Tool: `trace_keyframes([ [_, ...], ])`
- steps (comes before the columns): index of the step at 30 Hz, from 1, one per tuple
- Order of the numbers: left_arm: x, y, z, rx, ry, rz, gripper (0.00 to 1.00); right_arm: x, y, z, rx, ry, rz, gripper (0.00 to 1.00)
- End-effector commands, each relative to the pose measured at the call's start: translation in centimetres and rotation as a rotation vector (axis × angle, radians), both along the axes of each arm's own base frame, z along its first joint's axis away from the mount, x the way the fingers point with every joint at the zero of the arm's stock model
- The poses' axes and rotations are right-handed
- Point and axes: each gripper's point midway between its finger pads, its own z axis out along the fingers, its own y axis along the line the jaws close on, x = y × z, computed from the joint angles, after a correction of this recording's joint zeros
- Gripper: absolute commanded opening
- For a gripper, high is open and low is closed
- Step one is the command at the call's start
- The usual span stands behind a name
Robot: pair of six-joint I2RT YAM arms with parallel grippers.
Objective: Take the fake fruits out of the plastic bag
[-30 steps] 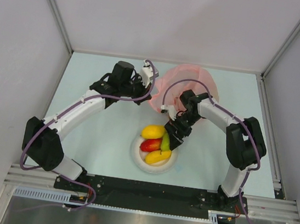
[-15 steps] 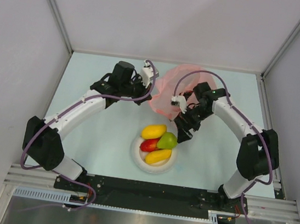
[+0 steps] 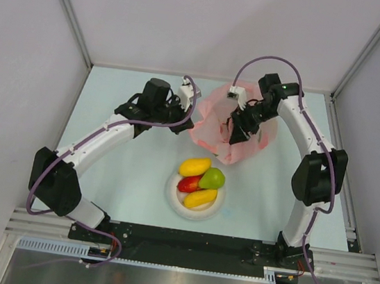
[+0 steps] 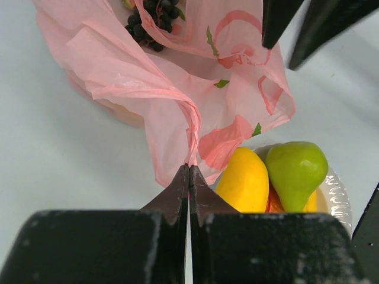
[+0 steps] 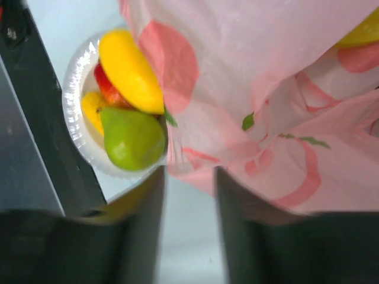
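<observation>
The pink plastic bag [image 3: 244, 131] lies at the back of the table. My left gripper [image 3: 191, 122] is shut on a twisted edge of the bag [image 4: 189, 118], its tips [image 4: 189, 168] pinching the film. A dark grape bunch [image 4: 151, 21] shows in the bag's mouth. My right gripper [image 3: 233, 130] hovers over the bag, open and holding nothing [image 5: 189, 195]. Through the film a yellow fruit [image 5: 361, 32] shows. A yellow-orange mango [image 3: 194, 166], red mango [image 3: 188, 183], green pear [image 3: 212, 178] and yellow piece [image 3: 200, 198] lie in the white bowl [image 3: 172, 199].
The bowl's rim [image 5: 74, 100] stands just in front of the bag, between the two arms. The right gripper's dark fingers [image 4: 275, 21] reach into the left wrist view at the top right. Grey walls and rails close the table in at the sides and the back.
My right gripper drew away from the green pear in the bowl, rose and swung back over the bag, its jaws narrowing. The left arm stayed put, still pinching the bag.
</observation>
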Motion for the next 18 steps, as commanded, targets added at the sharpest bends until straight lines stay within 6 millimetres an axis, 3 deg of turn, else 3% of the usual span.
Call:
trace_keyframes([
  [1,0.1,-0.7,1.6,-0.053,-0.017,-0.014,0.00,3.8,2.0,-0.9,-0.080,-0.071,-0.131,0.26],
  [3,0.3,-0.8,2.0,-0.057,-0.026,-0.014,0.00,5.9,2.5,-2.5,-0.093,-0.049,-0.212,0.15],
  [5,0.5,-0.9,2.3,-0.064,-0.037,-0.013,0.00,7.8,2.7,-3.6,-0.112,-0.077,-0.263,0.13],
  [6,0.5,-1.0,2.4,-0.071,-0.034,-0.010,0.00,8.3,3.0,-4.9,-0.129,-0.063,-0.283,0.06],
  [8,0.3,-1.2,2.8,-0.093,-0.025,-0.014,0.00,9.9,3.1,-6.1,-0.174,-0.102,-0.306,0.01],
  [10,0.1,-1.3,3.3,-0.109,-0.029,-0.020,0.00,11.1,2.9,-8.1,-0.243,-0.127,-0.312,0.00],
  [13,-0.1,-1.4,3.9,-0.115,-0.036,-0.026,0.00,13.9,-0.8,-9.8,-0.422,-0.230,-0.434,0.00],
  [14,-0.1,-1.3,4.2,-0.116,-0.046,-0.026,0.00,15.0,-3.3,-10.2,-0.525,-0.294,-0.500,0.00],
  [16,-0.2,-1.3,4.2,-0.107,-0.057,-0.037,0.00,15.9,-7.1,-9.9,-0.596,-0.326,-0.588,0.00],
  [18,-0.2,-1.2,4.3,-0.099,-0.072,-0.039,0.00,16.0,-10.1,-8.2,-0.620,-0.357,-0.667,0.00],
])
